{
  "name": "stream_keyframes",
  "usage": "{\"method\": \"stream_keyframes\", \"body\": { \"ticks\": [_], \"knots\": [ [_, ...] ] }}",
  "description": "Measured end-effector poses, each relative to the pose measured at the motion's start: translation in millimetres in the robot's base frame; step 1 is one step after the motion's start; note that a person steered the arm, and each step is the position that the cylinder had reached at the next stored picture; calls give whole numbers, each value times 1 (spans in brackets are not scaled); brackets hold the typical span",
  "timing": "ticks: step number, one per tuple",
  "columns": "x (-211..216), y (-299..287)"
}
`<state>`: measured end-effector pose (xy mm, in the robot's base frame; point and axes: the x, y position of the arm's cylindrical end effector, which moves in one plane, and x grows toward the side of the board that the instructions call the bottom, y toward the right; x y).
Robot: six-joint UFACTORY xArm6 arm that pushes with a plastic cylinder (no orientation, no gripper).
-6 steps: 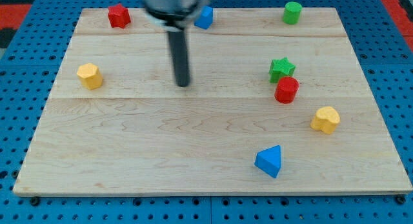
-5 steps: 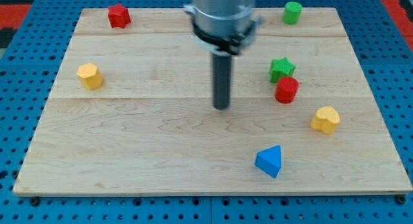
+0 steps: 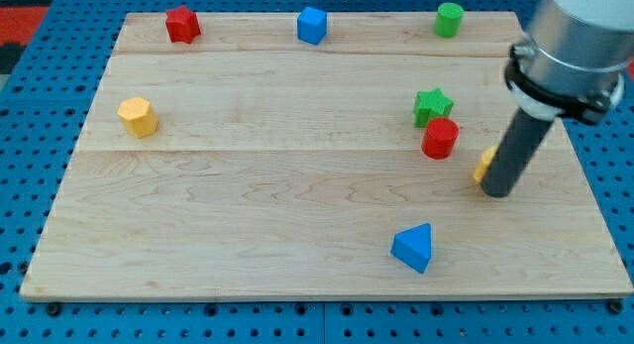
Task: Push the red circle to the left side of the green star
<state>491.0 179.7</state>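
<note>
The red circle (image 3: 440, 138) sits on the wooden board (image 3: 248, 215), touching the lower right of the green star (image 3: 432, 106). My tip (image 3: 499, 191) is to the right of the red circle and a little lower, about a block's width away. The rod stands in front of a yellow block (image 3: 484, 164), hiding most of it.
A blue triangle (image 3: 414, 247) lies below the red circle. A yellow hexagon (image 3: 137, 117) is at the left. Along the top edge are a red star (image 3: 182, 24), a blue block (image 3: 312, 25) and a green cylinder (image 3: 449, 19).
My tip has swept from the board's upper middle to the right and down, ending beside the yellow block right of the red circle. The yellow block has moved a little toward the top edge; the other blocks have not moved.
</note>
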Motion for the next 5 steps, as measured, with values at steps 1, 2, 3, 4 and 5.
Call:
{"method": "stream_keyframes", "body": {
  "ticks": [1,2,3,4,5],
  "knots": [
    [-24,-26],
    [-29,-28],
    [-59,-34],
    [-94,-68],
    [-89,-55]
  ]
}}
